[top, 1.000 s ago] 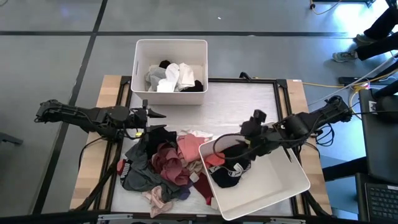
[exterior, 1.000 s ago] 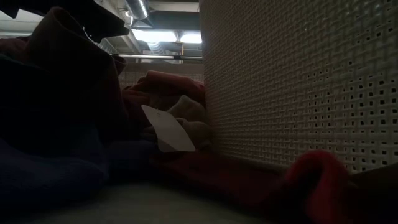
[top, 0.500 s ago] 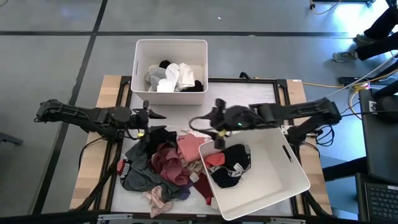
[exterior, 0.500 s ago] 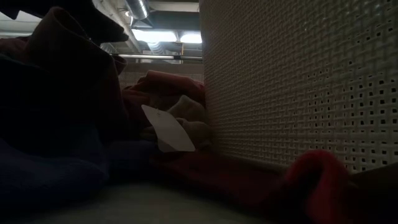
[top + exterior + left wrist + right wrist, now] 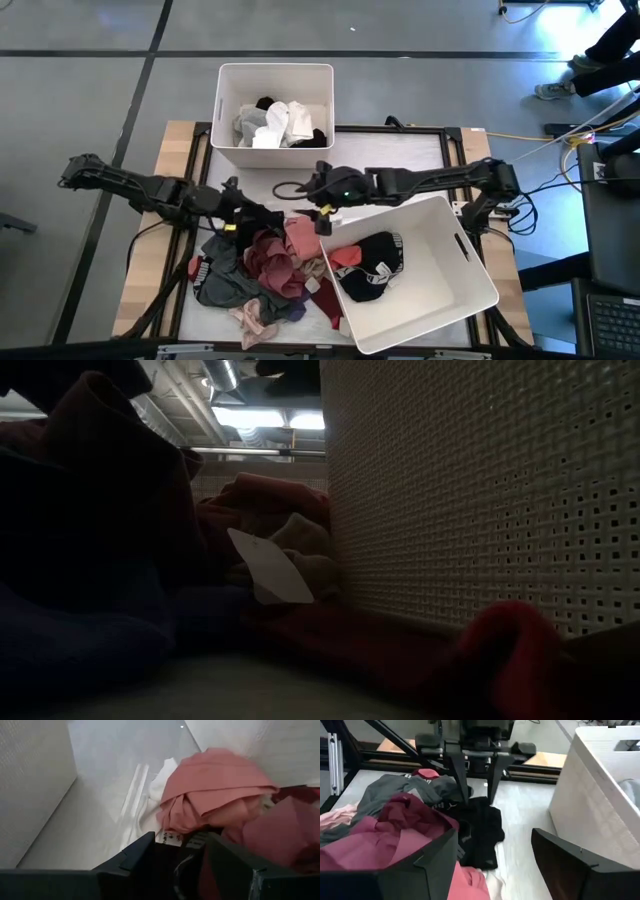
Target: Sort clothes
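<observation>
Clothes [image 5: 262, 270] sit heaped at the near-left of the bench [image 5: 390, 160]; we see maroon, pink, grey and black pieces. Just right of the heap, the near bin [image 5: 470, 300] stands skewed, with a black garment [image 5: 372, 268] and something red inside. Left end effector [image 5: 243, 214] is down at the heap's far edge, fingers partly open over a black cloth [image 5: 481, 832]; we can't tell if it's pinched. Right end effector [image 5: 322, 205] hovers beside it over the pink piece [image 5: 212, 790], fingers wide, nothing held. The low view is mostly dark fabric against bin wall. At the far edge, the far bin [image 5: 228, 120] holds white, grey and black garments.
</observation>
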`<act>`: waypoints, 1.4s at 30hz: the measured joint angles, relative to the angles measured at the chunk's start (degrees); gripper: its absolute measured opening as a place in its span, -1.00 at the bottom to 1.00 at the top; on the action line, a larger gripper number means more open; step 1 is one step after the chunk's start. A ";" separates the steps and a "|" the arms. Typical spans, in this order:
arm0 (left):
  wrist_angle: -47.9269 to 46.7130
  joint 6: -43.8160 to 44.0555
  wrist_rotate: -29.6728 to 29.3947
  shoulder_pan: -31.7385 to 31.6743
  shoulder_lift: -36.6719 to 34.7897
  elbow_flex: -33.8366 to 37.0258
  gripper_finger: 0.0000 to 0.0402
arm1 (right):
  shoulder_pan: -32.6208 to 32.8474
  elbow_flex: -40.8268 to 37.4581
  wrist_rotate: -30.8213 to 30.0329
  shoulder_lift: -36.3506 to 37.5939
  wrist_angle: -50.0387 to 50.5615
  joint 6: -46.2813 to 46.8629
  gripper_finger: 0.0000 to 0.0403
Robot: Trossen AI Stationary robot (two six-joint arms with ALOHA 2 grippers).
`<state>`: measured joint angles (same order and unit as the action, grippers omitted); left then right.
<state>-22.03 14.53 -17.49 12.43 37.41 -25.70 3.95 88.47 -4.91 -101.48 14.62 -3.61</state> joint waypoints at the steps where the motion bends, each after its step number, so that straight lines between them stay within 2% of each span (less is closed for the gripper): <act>1: -0.11 0.08 -0.05 -0.02 0.07 0.31 -0.16 | 0.00 0.00 0.00 -0.59 -0.25 -0.27 0.25; 5: -0.36 0.41 -0.07 0.00 0.81 1.02 -0.16 | -0.22 -0.04 0.09 -1.74 2.00 -1.19 0.25; 8: 0.30 0.06 -0.07 0.00 1.09 1.02 -0.16 | 0.53 -0.03 2.33 -1.74 3.98 -1.16 0.25; 12: 3.64 -2.46 -0.09 0.69 1.11 1.02 -0.16 | 3.70 1.45 3.06 -1.11 8.20 -1.26 0.25; 17: 15.40 -7.60 1.63 4.30 1.69 0.97 -0.16 | 8.08 9.27 -2.12 -1.06 22.18 -0.92 0.25; 22: 16.24 -7.69 2.11 7.77 3.56 0.97 -0.16 | 11.55 12.76 -7.32 -0.93 26.71 1.37 0.25; 35: 14.18 -6.47 1.87 7.85 10.04 -0.02 -0.16 | 12.44 11.56 -7.76 -0.99 25.07 1.58 0.25; 38: 20.08 -10.62 2.34 7.86 10.73 -0.51 -0.16 | 12.04 10.80 -7.76 -1.04 24.89 1.54 0.25; 42: 31.29 -15.15 1.59 6.91 15.43 -0.51 -0.16 | 11.35 10.29 -7.58 -1.04 24.16 1.53 0.25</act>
<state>9.26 -0.62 -15.90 19.33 52.84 -26.22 15.30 98.76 -12.49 -102.52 38.77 -2.08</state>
